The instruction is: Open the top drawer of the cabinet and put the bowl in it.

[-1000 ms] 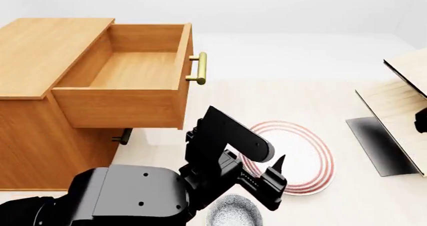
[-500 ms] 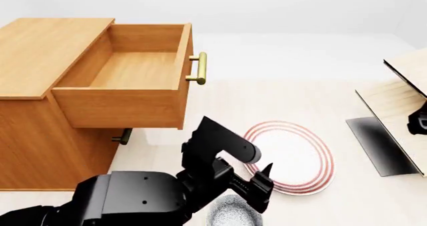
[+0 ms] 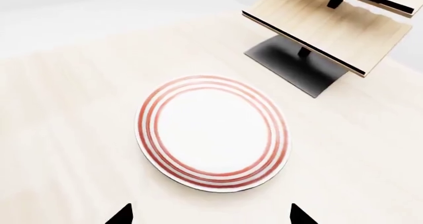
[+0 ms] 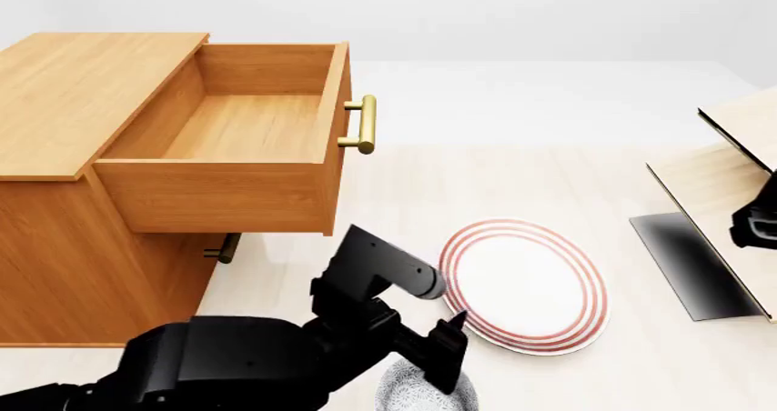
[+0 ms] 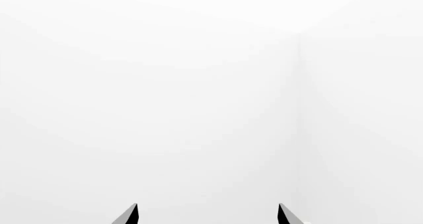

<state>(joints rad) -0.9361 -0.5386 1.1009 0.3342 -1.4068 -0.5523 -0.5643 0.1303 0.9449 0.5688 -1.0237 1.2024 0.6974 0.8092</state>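
A flat white plate with red rings lies on the pale floor, nothing on it. Off to the right stands a light wooden rack of tilted boards on a dark base plate, apparently cut off by the frame.

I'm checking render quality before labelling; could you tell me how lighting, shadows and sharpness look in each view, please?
Head view: soft, even light, no glare; the open top drawer casts a faint shadow, and the bowl is cropped at the bottom edge. Left wrist view: the plate is sharp, with only a thin dark shadow under its rim. Right wrist view: almost blank white, just two claw tips showing.
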